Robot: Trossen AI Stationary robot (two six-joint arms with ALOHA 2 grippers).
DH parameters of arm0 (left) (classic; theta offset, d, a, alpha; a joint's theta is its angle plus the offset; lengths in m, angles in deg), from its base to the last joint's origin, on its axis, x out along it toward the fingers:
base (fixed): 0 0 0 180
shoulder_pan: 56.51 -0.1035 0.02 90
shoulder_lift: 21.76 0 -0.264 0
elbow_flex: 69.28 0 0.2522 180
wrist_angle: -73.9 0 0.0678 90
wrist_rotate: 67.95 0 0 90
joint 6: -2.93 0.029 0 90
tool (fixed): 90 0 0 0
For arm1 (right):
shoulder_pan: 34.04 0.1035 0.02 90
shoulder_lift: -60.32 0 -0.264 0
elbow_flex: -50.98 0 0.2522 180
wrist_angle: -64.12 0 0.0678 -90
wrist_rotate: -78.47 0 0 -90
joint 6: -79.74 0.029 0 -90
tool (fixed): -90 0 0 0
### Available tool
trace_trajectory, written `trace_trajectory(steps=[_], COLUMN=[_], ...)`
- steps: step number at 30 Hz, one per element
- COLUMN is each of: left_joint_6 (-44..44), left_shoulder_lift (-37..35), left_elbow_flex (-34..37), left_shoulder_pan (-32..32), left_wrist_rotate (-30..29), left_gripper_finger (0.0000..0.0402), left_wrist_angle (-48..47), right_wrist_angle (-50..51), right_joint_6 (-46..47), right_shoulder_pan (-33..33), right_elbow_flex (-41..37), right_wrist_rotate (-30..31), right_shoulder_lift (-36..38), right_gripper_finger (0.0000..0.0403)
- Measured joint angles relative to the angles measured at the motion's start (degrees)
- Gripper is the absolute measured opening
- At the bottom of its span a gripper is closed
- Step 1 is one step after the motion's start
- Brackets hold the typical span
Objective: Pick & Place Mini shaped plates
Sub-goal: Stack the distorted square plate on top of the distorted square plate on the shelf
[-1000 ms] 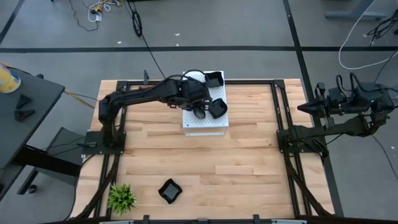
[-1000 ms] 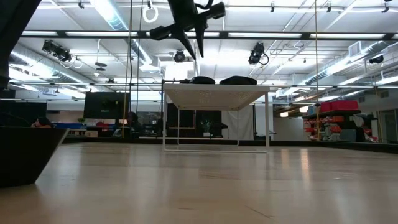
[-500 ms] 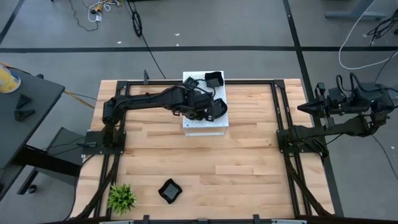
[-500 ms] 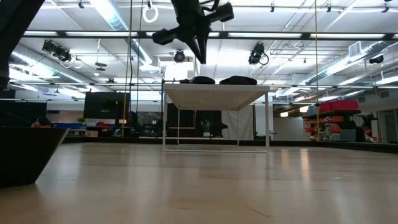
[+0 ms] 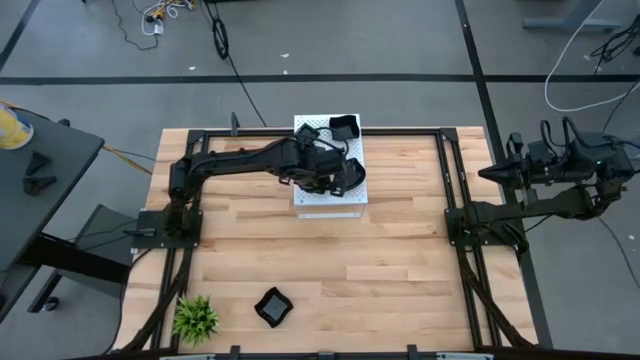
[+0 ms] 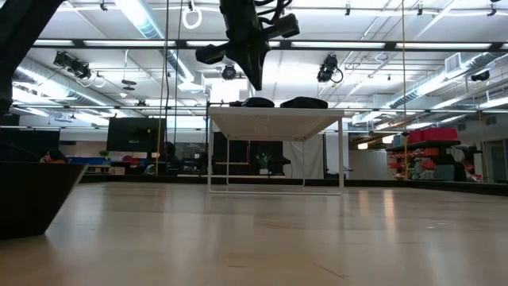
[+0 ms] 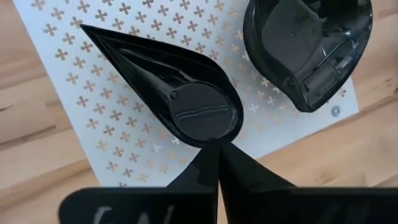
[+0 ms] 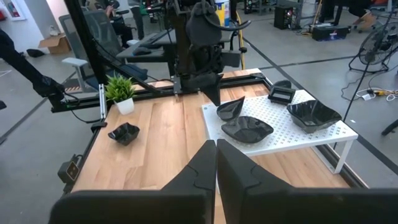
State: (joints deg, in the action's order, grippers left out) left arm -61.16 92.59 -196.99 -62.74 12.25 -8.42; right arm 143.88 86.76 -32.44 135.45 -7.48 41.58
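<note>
Glossy black mini plates rest on a raised white perforated board [image 5: 312,196]. A teardrop plate [image 7: 168,81] and a deep rounded one [image 7: 305,50] show in the left wrist view. A square one [image 5: 344,127] sits at the board's far corner. One more plate [image 5: 272,306] rests on the table near its near edge. My left gripper [image 7: 217,149] is shut and hangs above the board [image 6: 274,115], over the teardrop's round end; the low view shows it [image 6: 255,83] clear of the plates. My right gripper [image 8: 216,149] is shut and waits beyond the table's right edge.
A small green plant [image 5: 196,317] stands at the table's near left corner, beside the lone plate. Black frame rails [image 5: 450,180] run along the table's left and right sides. Bare wood lies between the board and the near edge.
My left arm has stretched out flatter over the board, and its gripper has sunk a little toward the plates, shifting slightly toward the table's near edge. The plates have not moved.
</note>
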Motion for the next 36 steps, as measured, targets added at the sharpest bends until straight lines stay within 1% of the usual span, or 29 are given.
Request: trace_trajectory(steps=[8,14,19,23,27,36], left_joint_6=[0.9,0.9,0.9,0.8,0.9,2.1], left_shoulder_lift=[1.9,2.0,1.8,1.5,1.5,1.5], left_elbow_flex=[0.0,0.0,0.0,0.0,0.0,0.0], left_shoulder_pan=[-0.3,-0.4,-0.7,-0.6,-0.5,-0.8], left_wrist_rotate=[1.9,-0.1,-0.2,1.2,0.7,0.4], left_gripper_finger=[0.0007,0.0006,0.0014,0.0010,0.0005,0.0008], left_wrist_angle=[-0.2,-0.4,-0.3,0.1,0.4,0.0], right_wrist_angle=[0.0,0.0,0.0,0.0,0.0,0.0], right_joint_6=[0.0,0.0,0.0,0.0,0.0,0.0], right_shoulder_pan=[0.0,0.0,0.0,0.0,0.0,0.0], right_elbow_flex=[0.0,0.0,0.0,0.0,0.0,0.0], right_wrist_rotate=[0.0,0.0,0.0,0.0,0.0,0.0], right_shoulder_lift=[0.0,0.0,0.0,0.0,0.0,0.0], right_gripper_finger=[0.0019,0.0019,0.0019,0.0019,0.0019,0.0019])
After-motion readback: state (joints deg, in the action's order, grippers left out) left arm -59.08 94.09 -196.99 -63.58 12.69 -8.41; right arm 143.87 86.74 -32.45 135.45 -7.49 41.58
